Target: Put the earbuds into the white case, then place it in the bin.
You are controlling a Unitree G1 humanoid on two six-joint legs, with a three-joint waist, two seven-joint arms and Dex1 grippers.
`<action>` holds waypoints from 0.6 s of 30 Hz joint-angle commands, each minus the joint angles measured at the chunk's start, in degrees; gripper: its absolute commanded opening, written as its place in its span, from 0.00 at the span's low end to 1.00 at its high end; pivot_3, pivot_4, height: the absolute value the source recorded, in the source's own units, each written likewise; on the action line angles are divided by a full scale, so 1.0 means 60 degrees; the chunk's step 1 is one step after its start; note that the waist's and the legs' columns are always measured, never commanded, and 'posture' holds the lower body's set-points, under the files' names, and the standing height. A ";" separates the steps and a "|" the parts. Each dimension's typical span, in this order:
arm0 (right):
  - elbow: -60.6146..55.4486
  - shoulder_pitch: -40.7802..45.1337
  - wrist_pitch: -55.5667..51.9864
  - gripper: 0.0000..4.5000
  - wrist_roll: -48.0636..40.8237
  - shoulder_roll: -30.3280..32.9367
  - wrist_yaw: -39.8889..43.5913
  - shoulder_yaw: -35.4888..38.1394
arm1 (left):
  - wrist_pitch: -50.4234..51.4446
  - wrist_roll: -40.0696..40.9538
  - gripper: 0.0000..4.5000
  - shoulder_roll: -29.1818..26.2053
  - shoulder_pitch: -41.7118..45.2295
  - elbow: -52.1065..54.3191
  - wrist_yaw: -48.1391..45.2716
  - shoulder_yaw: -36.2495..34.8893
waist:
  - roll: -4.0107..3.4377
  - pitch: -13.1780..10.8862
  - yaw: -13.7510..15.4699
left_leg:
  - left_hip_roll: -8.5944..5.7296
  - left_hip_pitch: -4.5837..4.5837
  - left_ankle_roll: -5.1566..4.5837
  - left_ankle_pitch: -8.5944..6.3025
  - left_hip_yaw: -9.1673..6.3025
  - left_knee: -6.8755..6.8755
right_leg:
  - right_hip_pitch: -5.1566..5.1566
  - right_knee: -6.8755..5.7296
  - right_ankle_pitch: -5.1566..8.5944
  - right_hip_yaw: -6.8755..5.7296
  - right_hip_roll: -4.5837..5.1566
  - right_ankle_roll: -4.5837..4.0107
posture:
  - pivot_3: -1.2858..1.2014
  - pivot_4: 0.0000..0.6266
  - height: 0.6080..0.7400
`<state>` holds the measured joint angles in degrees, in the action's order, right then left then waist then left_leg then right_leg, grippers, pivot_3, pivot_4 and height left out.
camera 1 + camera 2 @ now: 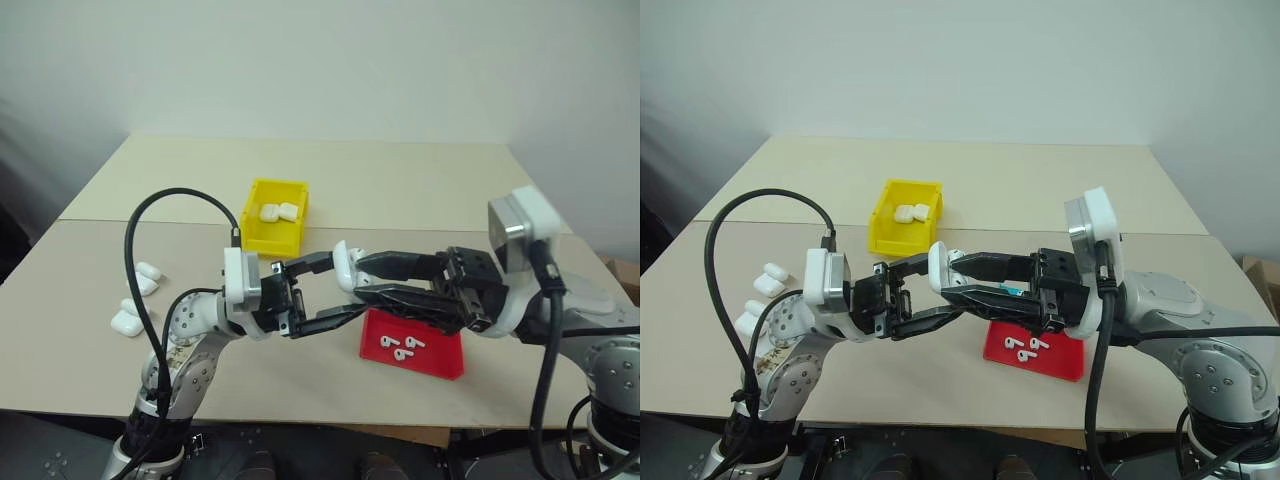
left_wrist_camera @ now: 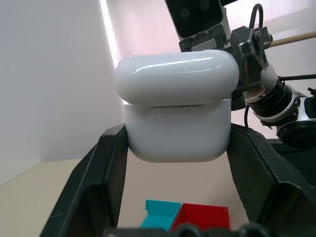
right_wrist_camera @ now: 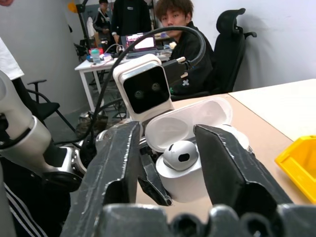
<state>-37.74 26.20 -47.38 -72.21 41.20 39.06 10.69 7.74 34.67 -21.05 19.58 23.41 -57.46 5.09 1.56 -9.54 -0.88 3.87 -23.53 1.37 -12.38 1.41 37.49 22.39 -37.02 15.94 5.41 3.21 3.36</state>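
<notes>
Above the beige table, at about 5 o'clock from the yellow bin, the left gripper clamps the open white case holding two earbuds, the right gripper spread around it.

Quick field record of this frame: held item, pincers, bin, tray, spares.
held item: small glossy white earbud case, lid flipped open, two white earbuds seated in it
left pincer: shut on the case, above the table
right pincer: fingers apart on either side of the open case, holding nothing
bin: bright yellow plastic bin, two white cases inside
tray: flat red tray with three loose white earbuds
spares: several white cases on the beige table, robot's left
</notes>
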 commanded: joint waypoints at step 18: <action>0.2118 0.3422 0.0070 0.29 0.1524 0.2147 0.2621 -0.0613 | -0.0871 -0.1112 0.61 0.0181 0.0948 -0.1632 -0.0546 0.0535 | -0.0003 -0.0003 -0.0030 | 0.0002 0.0006 0.0000 0.0000 -0.0002 -0.0008 | 0.0004 0.0006 -0.0002 0.0001 -0.0006 0.0001 | 0.52 0.24 1.00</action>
<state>-26.84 43.28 -45.19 -64.95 53.45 53.40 10.10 4.61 29.88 -20.36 23.59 14.45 -60.30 7.30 1.55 -9.55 -1.06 3.88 -23.51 1.37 -12.38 1.40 37.43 22.42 -36.96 15.93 5.42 3.19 3.36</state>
